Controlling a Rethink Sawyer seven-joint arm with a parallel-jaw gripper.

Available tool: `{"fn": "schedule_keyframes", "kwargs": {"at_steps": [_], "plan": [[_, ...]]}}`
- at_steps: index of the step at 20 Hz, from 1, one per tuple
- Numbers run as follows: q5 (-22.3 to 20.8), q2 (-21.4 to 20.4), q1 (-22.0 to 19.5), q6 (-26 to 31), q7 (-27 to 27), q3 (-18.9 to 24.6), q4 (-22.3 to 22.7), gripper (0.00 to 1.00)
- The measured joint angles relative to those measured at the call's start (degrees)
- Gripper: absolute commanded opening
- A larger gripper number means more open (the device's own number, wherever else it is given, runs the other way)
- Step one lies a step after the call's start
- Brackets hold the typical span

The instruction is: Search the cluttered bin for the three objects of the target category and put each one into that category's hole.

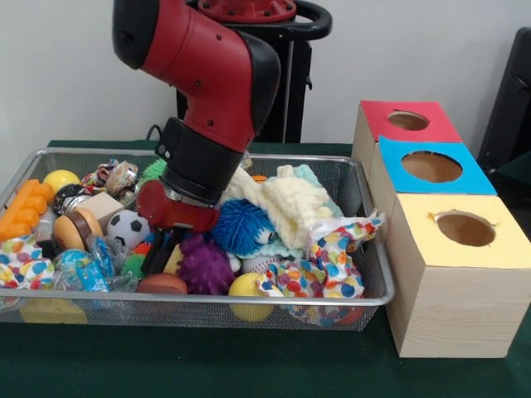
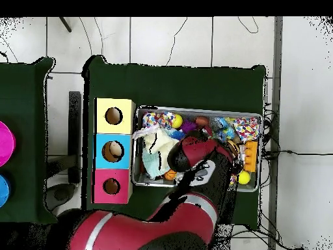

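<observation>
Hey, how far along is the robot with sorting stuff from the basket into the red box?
Nothing looks done: the round hole in the red-topped wooden box shows no toy inside. In hand: the red and black arm's claw is down among the toys in the silver wire-mesh bin, beside a purple spiky ball; whether it grips anything is hidden. Left: seemingly all three placements.

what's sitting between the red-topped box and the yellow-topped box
The blue-topped box, touching both the red-topped box and the yellow-topped box, seen in both views.

On the table [image 1: 207, 365], the toy-filled bin [image 1: 365, 294] sits left of three boxes; the hole [image 1: 407, 121] is in the farthest.
</observation>
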Motion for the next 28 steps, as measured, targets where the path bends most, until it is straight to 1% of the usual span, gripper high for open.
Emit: {"fn": "schedule_keyframes", "kwargs": {"at_steps": [3, 7, 9, 13, 18, 19, 22, 24, 28], "plan": [[0.0, 1.5, 1.7, 5.7, 0.0, -1.2, -2.9, 0.0], [0.0, 2.5, 2.0, 8.7, 0.0, -1.6, -5.1, 0.0], [0.0, 2.7, 1.5, 8.8, 0.0, -1.6, -5.9, 0.0], [0.0, 2.7, -0.3, 8.8, 0.0, -1.5, -6.2, 0.0], [0.0, 2.7, -4.1, 8.8, 0.0, 0.9, -6.2, 0.0], [0.0, 2.7, -4.7, 8.8, 0.0, 1.5, -6.2, 1.0], [0.0, 2.6, -6.4, 8.7, 0.0, 3.6, -6.3, 1.0], [0.0, 1.8, -7.9, 8.8, 0.0, 5.1, -6.3, 1.0], [0.0, 0.0, -12.2, 9.4, 0.0, 9.9, -6.3, 1.0]]}}
